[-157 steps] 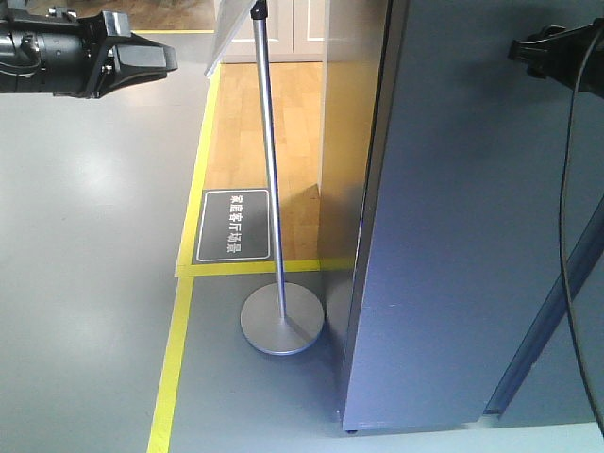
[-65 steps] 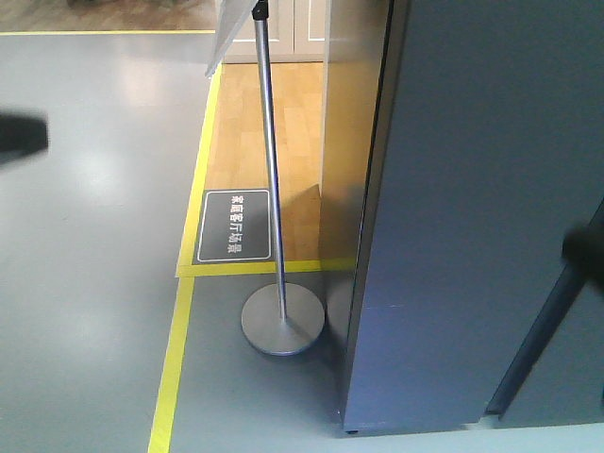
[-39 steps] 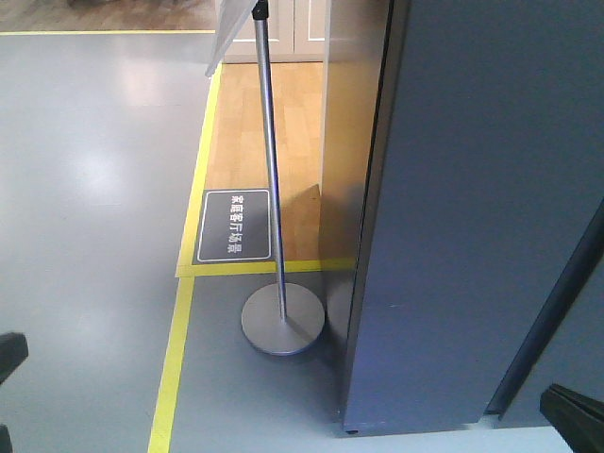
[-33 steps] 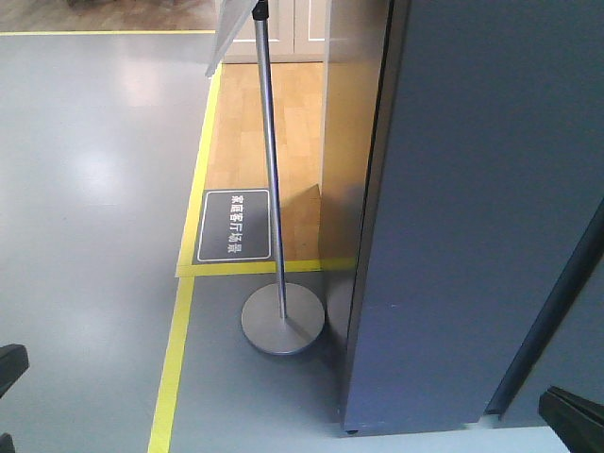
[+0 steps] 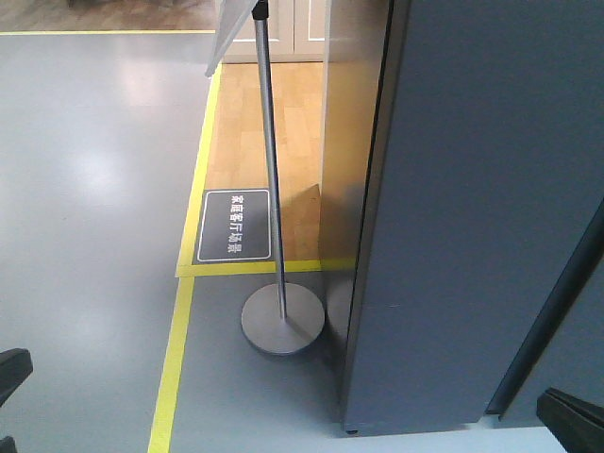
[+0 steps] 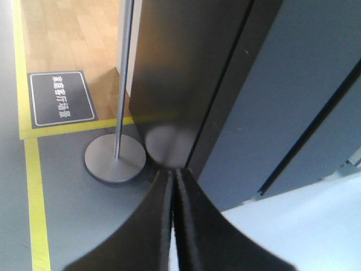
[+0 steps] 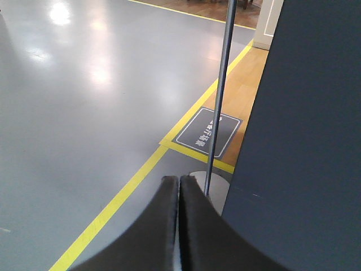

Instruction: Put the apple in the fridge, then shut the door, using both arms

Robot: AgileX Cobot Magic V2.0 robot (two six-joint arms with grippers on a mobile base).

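Left wrist view: black left gripper (image 6: 172, 186) fingers pressed together, empty, near tall dark grey fridge (image 6: 293, 84); black right gripper (image 7: 179, 195) likewise.

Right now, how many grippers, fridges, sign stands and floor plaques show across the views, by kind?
Grippers: 2, left gripper and right gripper, both shut
Fridges: 1, fridge
Sign stands: 1, sign stand
Floor plaques: 1, floor plaque
Total: 5

Open grey floor (image 5: 85, 189) left — pole stand (image 5: 281, 319) beside fridge (image 5: 472, 236).
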